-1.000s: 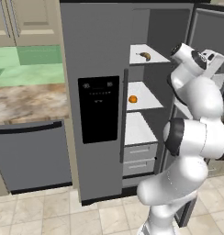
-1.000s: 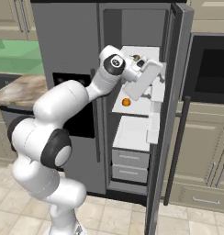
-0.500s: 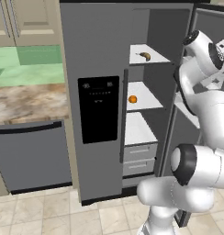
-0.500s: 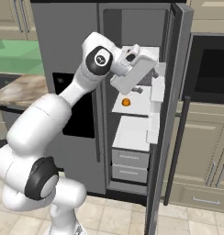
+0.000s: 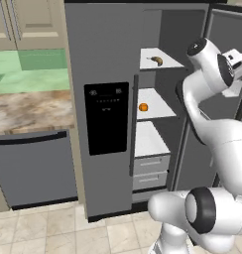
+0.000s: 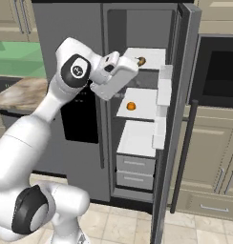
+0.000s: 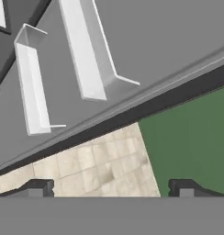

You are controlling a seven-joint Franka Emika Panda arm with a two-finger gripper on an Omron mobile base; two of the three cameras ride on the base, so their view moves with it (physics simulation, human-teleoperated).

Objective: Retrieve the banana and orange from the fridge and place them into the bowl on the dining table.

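Note:
The fridge [image 5: 100, 106] stands with its right door [image 6: 178, 95] swung open. On its top white shelf lies the banana [image 5: 155, 60] [image 6: 141, 61]. One shelf lower sits the orange [image 5: 143, 106] [image 6: 131, 106]. My gripper [image 7: 111, 188] is open and empty, its fingertips [image 7: 38, 187] far apart, facing the inner side of the open door and its white bins [image 7: 31, 92]. My white hand [image 6: 117, 76] hangs in front of the open compartment at top-shelf height, apart from both fruits. The bowl and the dining table are out of view.
A marbled wall counter [image 5: 29, 109] with a grey dishwasher [image 5: 36, 166] under it adjoins the fridge on the left. Beige cabinets [image 6: 214, 157] and a dark oven [image 6: 218, 71] stand to the right of the open door. Two drawers [image 5: 150, 171] sit low in the fridge.
The hand has drawn back from the shelves towards the front of the fridge and turned to face the open door. The jaws stay open. Banana and orange have not moved.

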